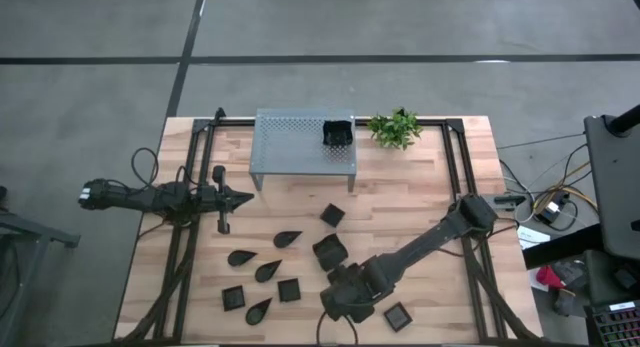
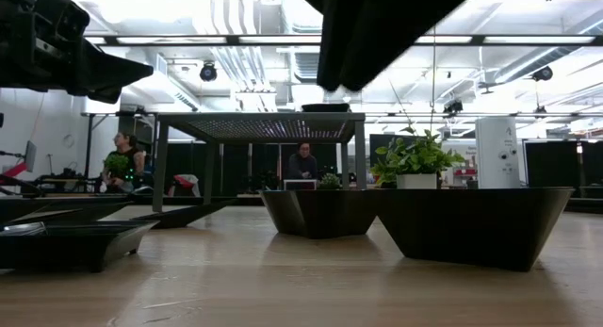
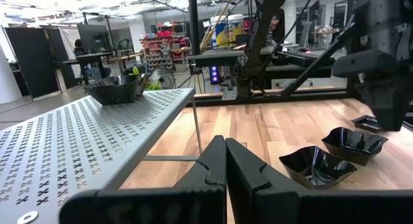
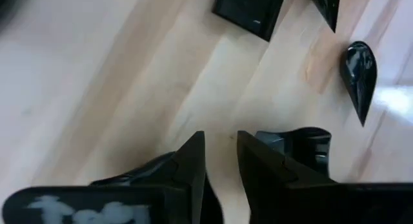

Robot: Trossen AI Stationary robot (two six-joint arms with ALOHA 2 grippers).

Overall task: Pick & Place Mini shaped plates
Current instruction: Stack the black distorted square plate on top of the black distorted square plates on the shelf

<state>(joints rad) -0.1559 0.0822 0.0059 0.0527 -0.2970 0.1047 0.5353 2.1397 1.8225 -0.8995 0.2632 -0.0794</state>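
Several glossy black mini plates lie on the wooden table: leaf shapes (image 1: 267, 271), small squares (image 1: 289, 289) and a larger wavy-edged square (image 1: 330, 251). One more plate (image 1: 338, 134) sits on top of the grey perforated shelf (image 1: 300, 147). My right gripper (image 1: 336, 307) points steeply down over the near middle of the table. Its fingers stand a narrow gap apart (image 4: 221, 150), and bare wood shows between the tips. A dark glossy plate (image 4: 298, 145) shows partly behind one finger. My left gripper (image 3: 226, 156) is shut and level at the table's left, beside the shelf.
A small green plant (image 1: 395, 127) stands at the far edge, right of the shelf. Black frame rails (image 1: 462, 167) run along both sides of the table. A small square plate (image 1: 398, 316) lies just right of my right gripper. People sit in the room beyond the table.
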